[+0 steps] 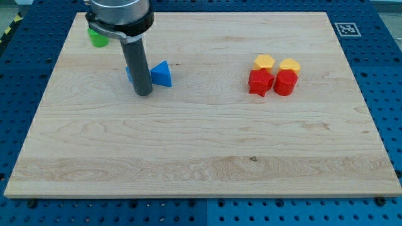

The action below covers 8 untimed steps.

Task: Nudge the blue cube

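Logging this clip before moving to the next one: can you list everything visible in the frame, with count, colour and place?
Blue triangular block: 1, blue, upper left, just right of the rod.
Blue block: 1, blue, mostly hidden behind the rod; shape unclear.
Green block: 1, green, top left, partly hidden.
Yellow blocks: 2, yellow, right of centre.
Red blocks: 2, red, directly below the yellow ones.
Wooden board: 1, light wood.
My tip: 1, dark, touching the board just below the blue blocks.

The arm comes down from the view's top left. Its round grey end holds a straight dark rod that points down, almost upright. My tip point(144, 93) is at the very bottom of the rod and sits low on the table point(207, 150).
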Available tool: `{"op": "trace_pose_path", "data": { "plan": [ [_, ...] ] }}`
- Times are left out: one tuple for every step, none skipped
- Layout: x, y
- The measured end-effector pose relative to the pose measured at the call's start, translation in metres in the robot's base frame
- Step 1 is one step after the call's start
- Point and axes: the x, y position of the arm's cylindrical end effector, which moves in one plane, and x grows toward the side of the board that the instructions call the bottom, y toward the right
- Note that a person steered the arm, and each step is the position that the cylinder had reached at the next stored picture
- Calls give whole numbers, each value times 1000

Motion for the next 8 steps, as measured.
{"op": "trace_pose_path", "data": {
  "plan": [
    [0,0],
    [-13,-2],
    [-21,-9],
    [-20,-23],
    [-21,-35],
    [-41,-34],
    [-62,-34],
    [-68,-34]
  ]
}}
